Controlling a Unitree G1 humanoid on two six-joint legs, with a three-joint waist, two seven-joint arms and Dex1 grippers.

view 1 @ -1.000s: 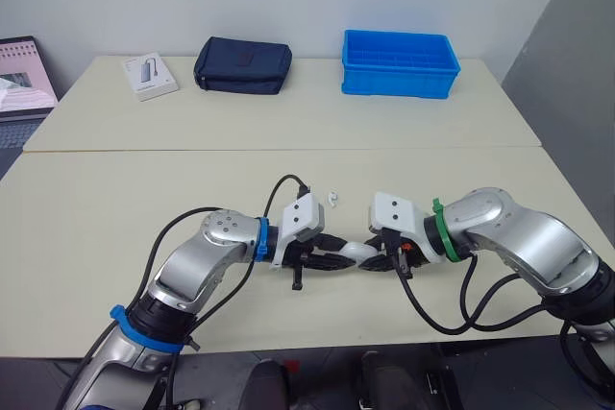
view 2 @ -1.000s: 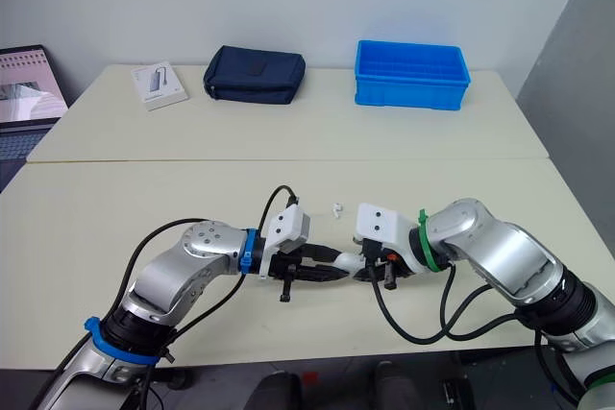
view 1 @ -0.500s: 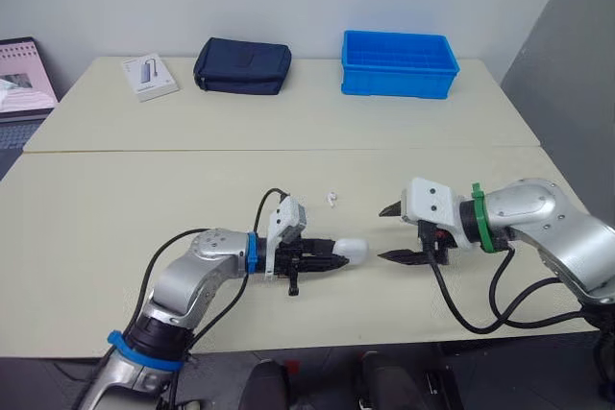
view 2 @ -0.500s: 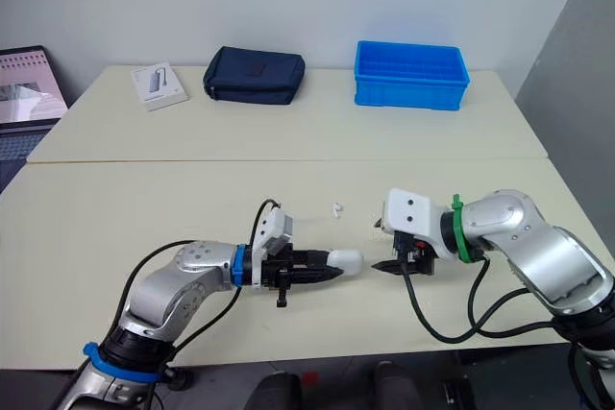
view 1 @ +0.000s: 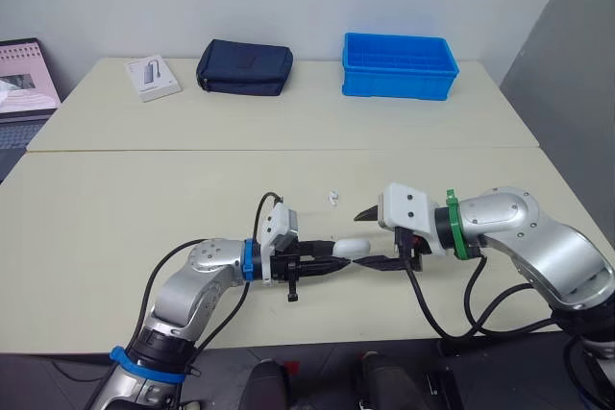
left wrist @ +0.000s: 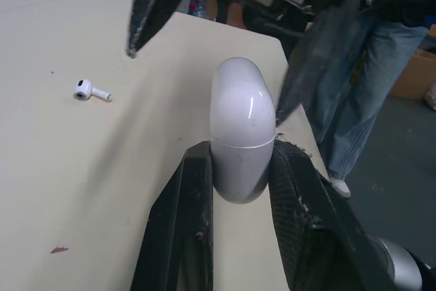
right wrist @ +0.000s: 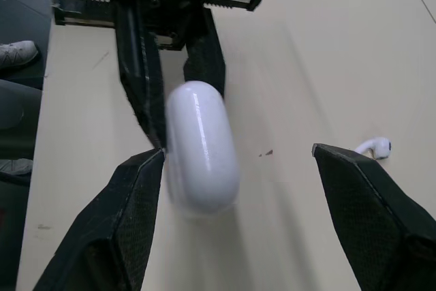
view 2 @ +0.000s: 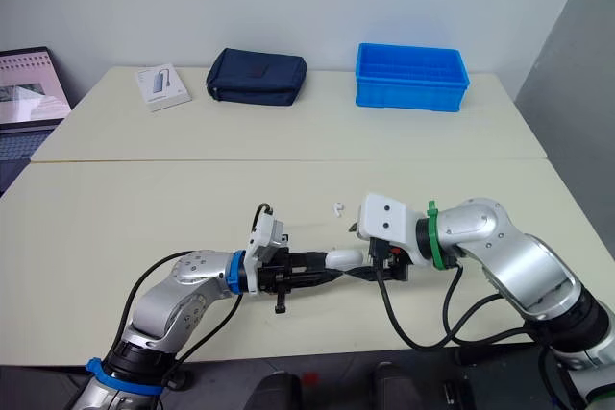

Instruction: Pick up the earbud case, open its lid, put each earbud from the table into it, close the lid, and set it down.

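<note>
The white earbud case [view 1: 352, 248] is held just above the near table, lid closed, with my left gripper [view 1: 338, 254] shut on its lower half [left wrist: 238, 168]. My right gripper [view 1: 363, 237] faces it from the right and is open. Its two black fingers [right wrist: 139, 209] straddle the rounded lid end [left wrist: 240, 97], one finger close against the case [right wrist: 201, 144]. One white earbud [view 1: 332, 198] lies on the table just beyond the case, also seen in the wrist views [left wrist: 90, 90] [right wrist: 375, 146].
On the far table stand a blue bin [view 1: 400, 65], a navy pouch [view 1: 244, 66] and a small white box [view 1: 152, 77]. A laptop [view 1: 24, 74] sits at the far left. A person's jeans-clad legs [left wrist: 368, 66] stand past the table's edge.
My right gripper let go of the case and drew back to the right, open. It has now returned left, so its open fingers bracket the lid end. My left gripper kept hold.
</note>
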